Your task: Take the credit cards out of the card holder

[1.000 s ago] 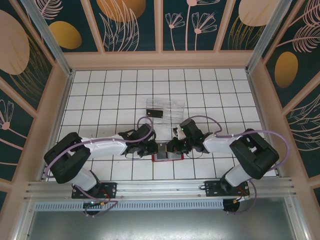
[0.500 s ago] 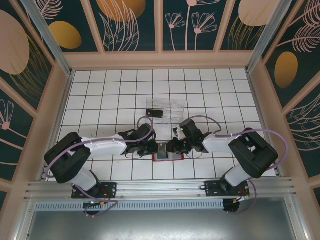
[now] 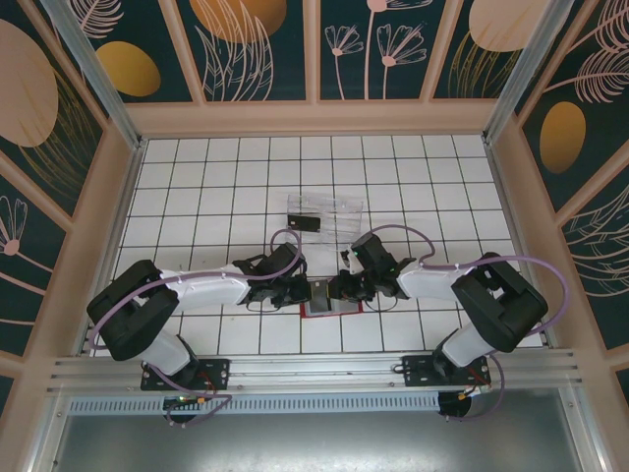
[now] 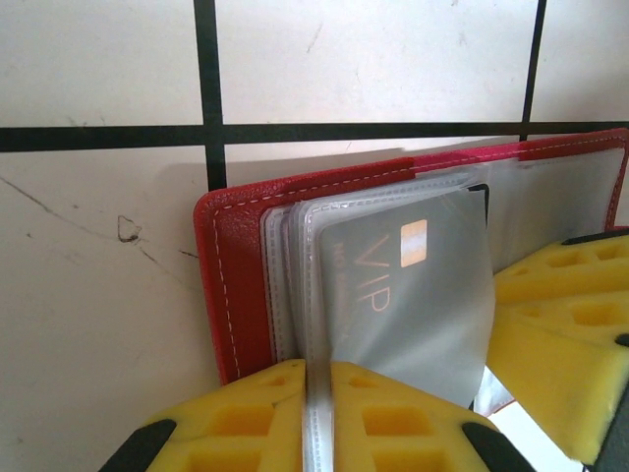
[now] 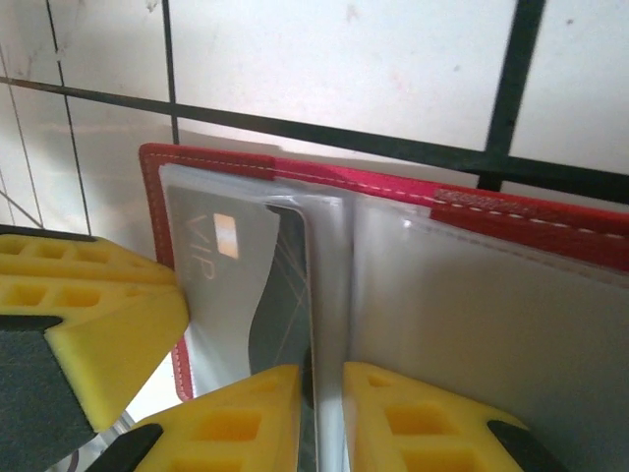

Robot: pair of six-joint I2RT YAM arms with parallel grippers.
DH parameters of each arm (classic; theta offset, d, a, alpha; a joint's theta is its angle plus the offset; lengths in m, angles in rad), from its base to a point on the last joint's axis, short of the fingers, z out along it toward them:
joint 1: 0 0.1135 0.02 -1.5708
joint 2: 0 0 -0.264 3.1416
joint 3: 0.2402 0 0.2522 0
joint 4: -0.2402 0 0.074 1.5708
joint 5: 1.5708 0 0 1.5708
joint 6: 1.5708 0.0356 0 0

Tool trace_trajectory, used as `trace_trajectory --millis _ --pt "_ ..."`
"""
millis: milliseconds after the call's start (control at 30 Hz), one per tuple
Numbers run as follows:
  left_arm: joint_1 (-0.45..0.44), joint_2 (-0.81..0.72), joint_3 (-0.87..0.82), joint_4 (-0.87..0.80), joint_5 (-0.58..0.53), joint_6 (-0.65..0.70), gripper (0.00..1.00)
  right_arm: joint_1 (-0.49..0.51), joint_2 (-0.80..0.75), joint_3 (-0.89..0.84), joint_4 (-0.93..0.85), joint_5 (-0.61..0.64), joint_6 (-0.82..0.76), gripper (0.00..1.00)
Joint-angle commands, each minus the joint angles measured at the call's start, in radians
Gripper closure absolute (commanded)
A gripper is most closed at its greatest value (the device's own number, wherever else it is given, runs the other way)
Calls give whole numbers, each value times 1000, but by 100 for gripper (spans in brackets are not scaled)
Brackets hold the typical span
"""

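The red card holder (image 3: 329,308) lies open on the white tiles between both arms. In the left wrist view its red cover (image 4: 236,285) frames clear plastic sleeves, and a grey VIP credit card (image 4: 413,285) sits inside one. My left gripper (image 4: 319,383) is shut on the edge of a sleeve. In the right wrist view my right gripper (image 5: 322,383) is shut on another sleeve at the fold, beside the same VIP card (image 5: 221,265). From above, the left gripper (image 3: 310,293) and right gripper (image 3: 337,291) face each other over the holder. Another dark card (image 3: 303,222) lies in a clear plastic tray farther back.
A clear ridged plastic tray (image 3: 329,205) stands behind the holder, with the dark card in it. Wooden walls enclose the tiled floor (image 3: 197,197) on three sides. The other gripper's yellow fingers (image 4: 560,324) crowd the holder's right side.
The right wrist has shifted very slightly to the left. Both grippers keep their hold on the sleeves, and the holder stays in place.
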Motion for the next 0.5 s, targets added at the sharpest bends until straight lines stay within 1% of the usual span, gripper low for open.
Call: trace_trajectory --millis 0,133,300,467 --pt "3 23 -12 -29 8 -4 86 2 -9 7 -77 71 -27 79" --pt "3 23 -12 -25 9 -5 86 3 -11 7 -74 70 -25 79" --pt "3 24 -11 -21 11 -3 86 9 19 -4 19 -37 -2 80" --pt "3 26 -14 -17 16 -6 86 14 11 -20 70 -62 28 84"
